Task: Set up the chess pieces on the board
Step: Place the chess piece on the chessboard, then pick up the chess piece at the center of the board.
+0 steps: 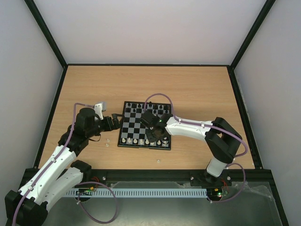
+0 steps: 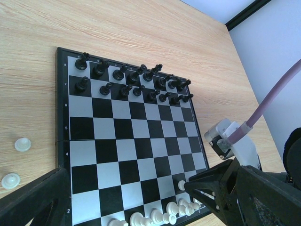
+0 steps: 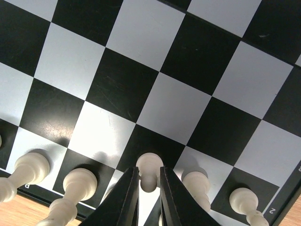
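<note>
The right end effector (image 3: 149, 190) is pinched shut on a white pawn (image 3: 149, 165) standing among the white men (image 3: 77, 181) at the board's (image 1: 136, 126) near edge, seemingly mid-placement. Next it must open and rise straight, sparing neighbours. Loose pieces (image 2: 22, 143) wait on the surface (image 1: 197, 89) off the board's left edge.

1 board (image 2: 63, 117) — 8 black pawns (image 2: 138, 89) — 2 white pcs (image 2: 22, 143) off-board left.
</note>
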